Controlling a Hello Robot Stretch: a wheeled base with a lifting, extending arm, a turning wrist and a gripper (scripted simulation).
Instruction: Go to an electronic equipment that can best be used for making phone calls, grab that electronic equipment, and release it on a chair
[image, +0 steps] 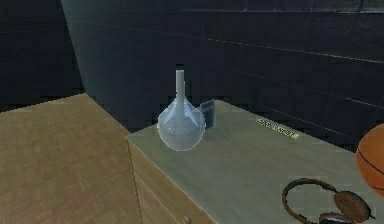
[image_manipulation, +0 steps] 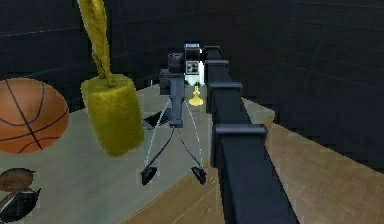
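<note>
A small dark flat slab (image: 209, 112) stands on the pale wooden tabletop (image: 235, 165), just behind a round glass flask-shaped vase (image: 181, 120); its shape would suit a phone. In the arm side view the dark arm (image_manipulation: 240, 150) rises from the bottom edge. At its far end sit the white marked squares (image_manipulation: 190, 68) and the gripper (image_manipulation: 175, 176), whose two thin fingers (image_manipulation: 150, 172) point down over the tabletop (image_manipulation: 70, 185). Only bare tabletop lies behind the fingertips, so the gripper holds nothing.
An orange basketball (image: 372, 160) (image_manipulation: 30, 115) and brown headphones (image: 320, 200) (image_manipulation: 20, 190) lie on the table. A thin yellowish stick (image: 278, 127) lies near the back edge. A yellow spongy block (image_manipulation: 112, 115) on a twisted stalk hangs left of the gripper. A small yellow thing (image_manipulation: 198, 97) sits beyond. Dark tiled walls stand behind.
</note>
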